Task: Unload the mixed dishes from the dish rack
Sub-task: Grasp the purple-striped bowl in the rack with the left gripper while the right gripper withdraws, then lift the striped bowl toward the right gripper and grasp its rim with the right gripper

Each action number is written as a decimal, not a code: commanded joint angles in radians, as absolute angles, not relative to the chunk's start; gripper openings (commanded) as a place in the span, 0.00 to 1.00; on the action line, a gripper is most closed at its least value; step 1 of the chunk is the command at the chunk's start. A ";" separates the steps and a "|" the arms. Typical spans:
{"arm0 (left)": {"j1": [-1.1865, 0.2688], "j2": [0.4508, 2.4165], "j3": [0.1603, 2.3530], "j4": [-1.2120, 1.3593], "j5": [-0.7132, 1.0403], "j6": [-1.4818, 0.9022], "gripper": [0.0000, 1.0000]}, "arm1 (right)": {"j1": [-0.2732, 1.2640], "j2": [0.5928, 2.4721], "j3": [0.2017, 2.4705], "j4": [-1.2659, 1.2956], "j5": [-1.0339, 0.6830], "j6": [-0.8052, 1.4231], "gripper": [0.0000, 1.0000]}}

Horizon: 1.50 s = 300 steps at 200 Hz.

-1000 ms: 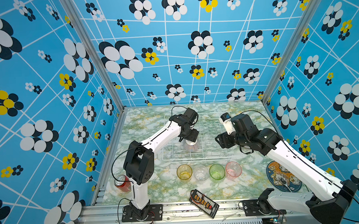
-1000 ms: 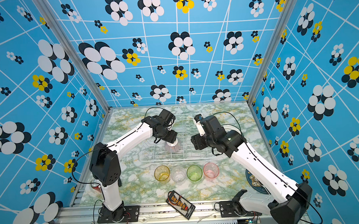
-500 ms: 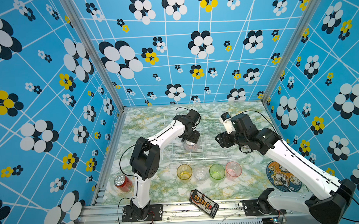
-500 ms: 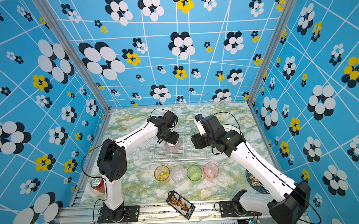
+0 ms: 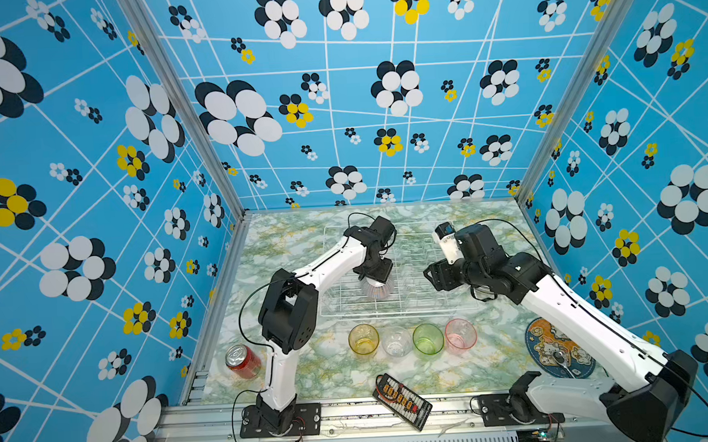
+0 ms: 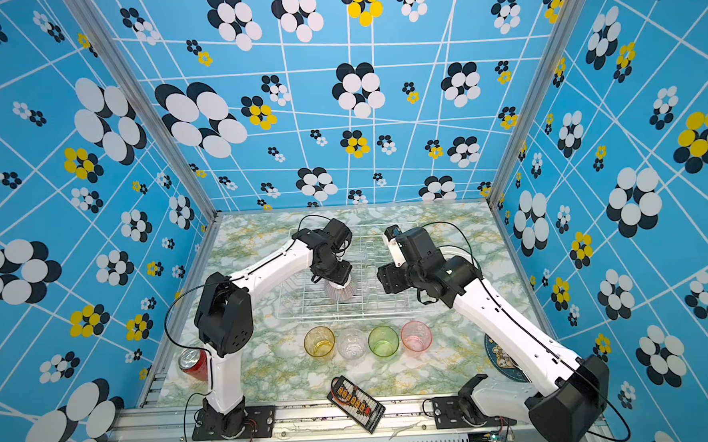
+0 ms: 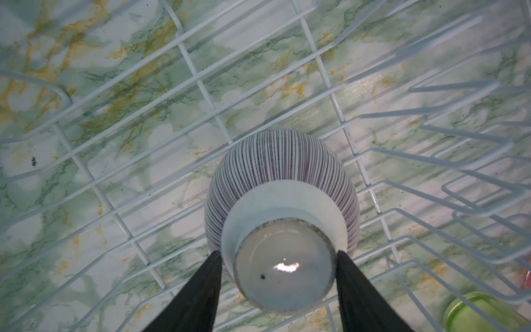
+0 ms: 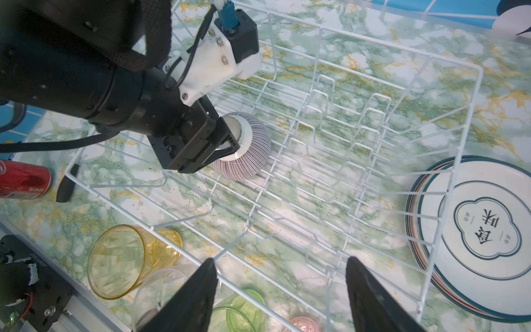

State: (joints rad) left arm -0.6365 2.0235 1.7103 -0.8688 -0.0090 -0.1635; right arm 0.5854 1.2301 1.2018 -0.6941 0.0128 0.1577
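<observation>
The white wire dish rack holds one pink-striped bowl, upside down on its floor wires. My left gripper comes down on it, with both fingers against the bowl's foot ring. My right gripper hangs open over the rack's front right part and holds nothing. Stacked white plates lie on the table right of the rack. Yellow, clear, green and pink tumblers stand in a row before the rack.
A red can stands at the front left beside the left arm's base. A round blue cartoon mat lies at the front right, partly under the right arm. A black board with orange plugs lies on the front edge.
The left arm's elbow swung right, which uncovered the red can. Its gripper settled onto the bowl and its jaws narrowed around the foot. The right arm stayed still.
</observation>
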 commanded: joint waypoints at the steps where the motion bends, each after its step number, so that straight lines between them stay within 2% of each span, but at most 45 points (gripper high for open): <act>1: -0.641 2.044 1.739 -0.897 -0.017 -0.154 0.62 | 0.578 1.233 1.181 -0.672 -0.002 0.161 0.73; 47: -0.641 2.047 1.744 -0.900 -0.009 -0.150 0.53 | 0.573 1.235 1.170 -0.665 -0.007 0.166 0.73; 73: -0.638 2.057 1.756 -0.914 0.011 -0.144 0.44 | 0.572 1.237 1.168 -0.660 -0.009 0.169 0.73; 78: -0.638 2.059 1.756 -0.915 0.014 -0.144 0.40 | 0.572 1.238 1.166 -0.659 -0.009 0.170 0.73; 126: -0.615 2.015 1.722 -0.874 0.085 -0.154 0.37 | 0.564 1.229 1.141 -0.625 -0.067 0.192 0.73; 199: -0.489 1.856 1.559 -0.710 0.362 -0.213 0.37 | 0.470 1.180 0.967 -0.304 -0.447 0.376 0.73; 258: -0.458 1.805 1.511 -0.682 0.394 -0.219 0.36 | 0.466 1.308 0.897 -0.118 -0.572 0.497 0.70; 300: -0.407 1.771 1.435 -0.562 0.546 -0.277 0.35 | 0.466 1.368 0.886 -0.017 -0.646 0.559 0.68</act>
